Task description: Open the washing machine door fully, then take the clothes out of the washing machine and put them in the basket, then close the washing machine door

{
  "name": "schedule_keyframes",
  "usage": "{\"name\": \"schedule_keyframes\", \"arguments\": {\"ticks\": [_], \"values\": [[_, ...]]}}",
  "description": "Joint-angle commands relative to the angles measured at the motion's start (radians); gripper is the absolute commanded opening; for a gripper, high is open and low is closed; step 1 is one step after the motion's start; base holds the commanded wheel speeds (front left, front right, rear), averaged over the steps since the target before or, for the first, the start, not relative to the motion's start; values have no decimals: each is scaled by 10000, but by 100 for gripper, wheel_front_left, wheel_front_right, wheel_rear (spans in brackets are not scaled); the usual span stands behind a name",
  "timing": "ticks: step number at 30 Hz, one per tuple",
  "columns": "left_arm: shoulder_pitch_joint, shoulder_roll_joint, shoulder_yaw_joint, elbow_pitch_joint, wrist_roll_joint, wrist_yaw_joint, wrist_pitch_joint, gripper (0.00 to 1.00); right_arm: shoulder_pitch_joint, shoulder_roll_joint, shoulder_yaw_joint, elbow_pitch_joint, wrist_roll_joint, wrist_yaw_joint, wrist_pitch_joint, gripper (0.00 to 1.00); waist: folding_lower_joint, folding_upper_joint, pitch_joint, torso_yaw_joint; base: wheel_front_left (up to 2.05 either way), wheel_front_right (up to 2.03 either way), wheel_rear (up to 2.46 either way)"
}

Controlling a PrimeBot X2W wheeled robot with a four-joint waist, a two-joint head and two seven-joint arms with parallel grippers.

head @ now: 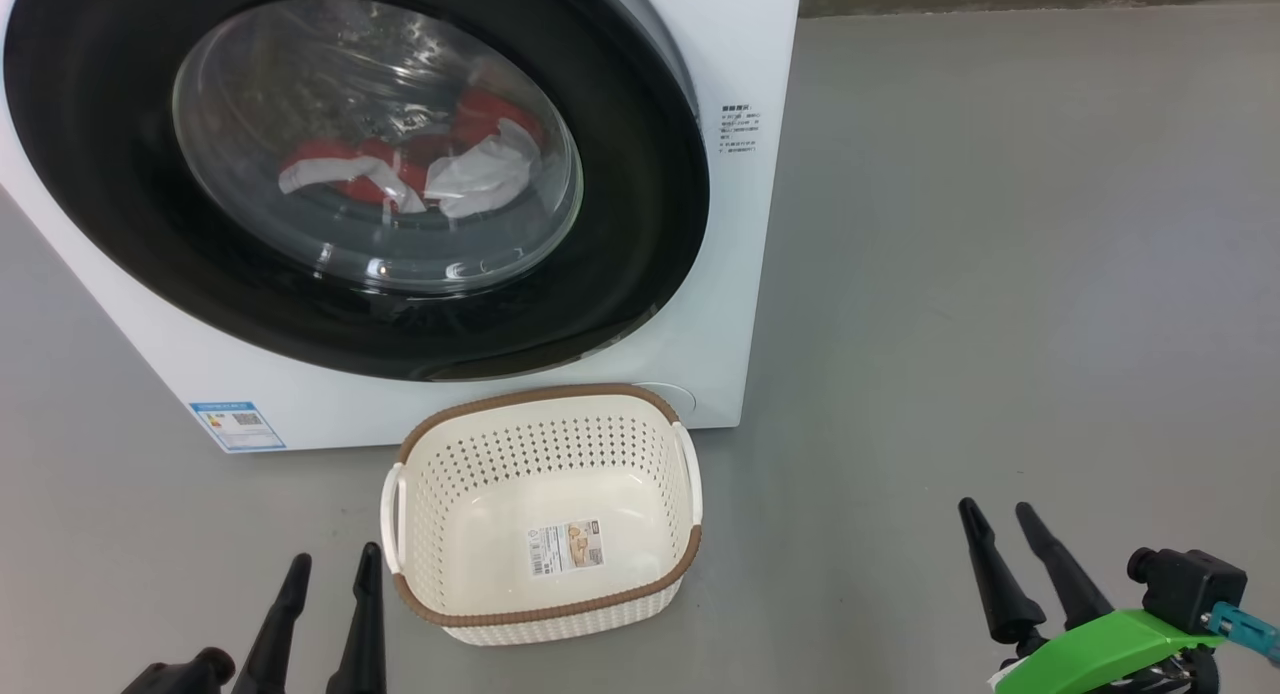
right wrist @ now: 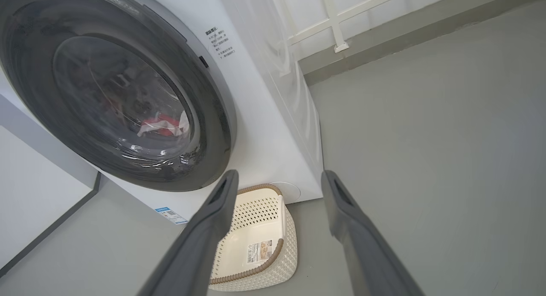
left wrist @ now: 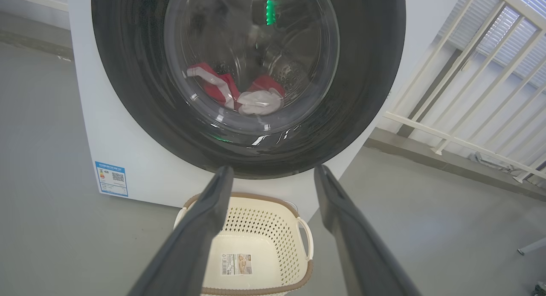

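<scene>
Washing machine, white front-loader; door shut, glossy black rim, domed glass. Clothes: red-and-white bundle low in the drum, seen through the glass. Basket, cream, brown-rimmed, on the floor just below the door, probably for a short carry. Left gripper and right gripper: fingers spread, holding nothing, well back, likely clear of the door's swing.

Bare laundry corner — white washing machine, grey floor, white railing.
</scene>
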Motion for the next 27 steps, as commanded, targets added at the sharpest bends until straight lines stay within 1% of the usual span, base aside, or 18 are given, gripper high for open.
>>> {"name": "schedule_keyframes", "arguments": {"ticks": [1, 2, 7, 14, 27], "values": [[-18, 142, 204, -339, 425, 59, -166, 100, -309, -133, -2, -288, -516, -6, -185, 100, 0, -1, 6, 5, 0, 0, 0], [-18, 142, 204, -339, 425, 59, -166, 100, -309, -133, -2, -288, -516, -6, -185, 100, 0, -1, 6, 5, 0, 0, 0], [16, 148, 206, -349, 1062, 102, -309, 100, -246, 14, -284, -291, -1330, -6, -327, 100, 0, -1, 21, 2, 0, 0, 0], [54, 157, 224, -324, 1929, 177, -510, 100, -186, 89, -377, -246, -2303, -6, -526, 100, 0, -1, 53, -7, 0, 0, 0], [77, 173, 247, -481, 3367, 232, -882, 100, -61, 237, -690, -320, -3672, -7, -893, 100, 0, -1, 160, -38, 0, 0, 0]]}}
